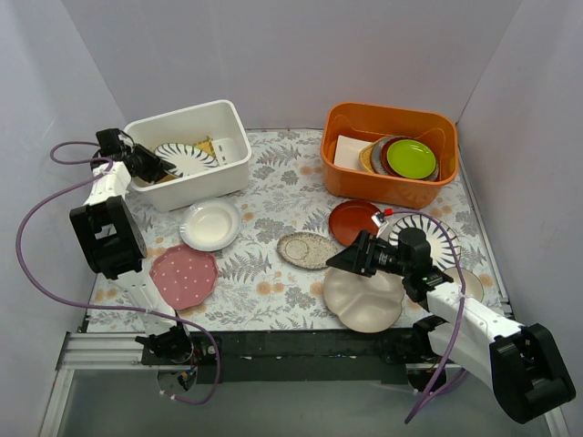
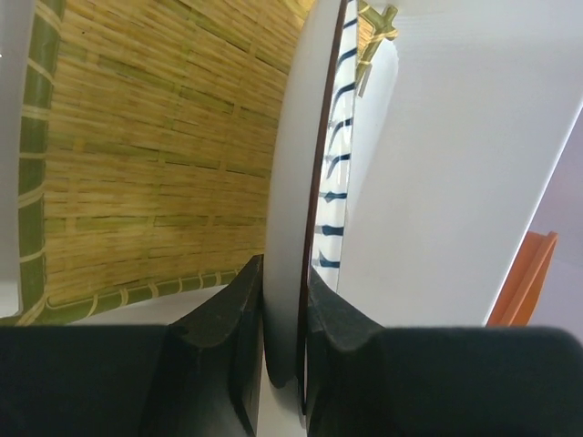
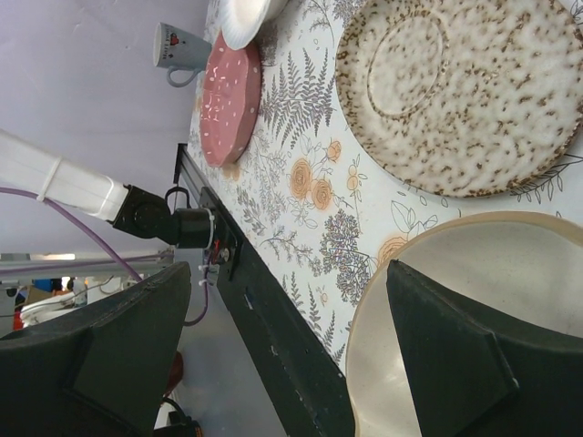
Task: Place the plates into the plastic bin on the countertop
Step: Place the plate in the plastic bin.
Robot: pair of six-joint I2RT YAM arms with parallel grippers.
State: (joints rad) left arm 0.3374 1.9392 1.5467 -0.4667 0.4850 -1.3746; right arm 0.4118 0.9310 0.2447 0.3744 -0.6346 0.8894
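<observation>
Left gripper (image 1: 153,167): pressed together on the rim of the striped plate (image 1: 187,157), inside the plastic bin (image 1: 217,175), with a bamboo mat (image 2: 137,155) behind it.
Release axis: the plate runs straight ahead from the gripper, tilted toward the bin floor; contact unclear.
Countertop (image 1: 273,196): pink dotted plate (image 1: 185,275) and speckled plate (image 1: 305,248) not yet binned.
Right gripper (image 1: 351,258): spread above the left edge of the cream divided plate (image 1: 364,305); it is the nearer arm, and the bin is well apart to the left.

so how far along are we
Nothing released yet. The left gripper is shut on a striped plate inside the plastic bin. Seven left on the countertop: small white plate, pink dotted, speckled, red-brown, second striped, small beige, and cream divided plate by the open right gripper.
</observation>
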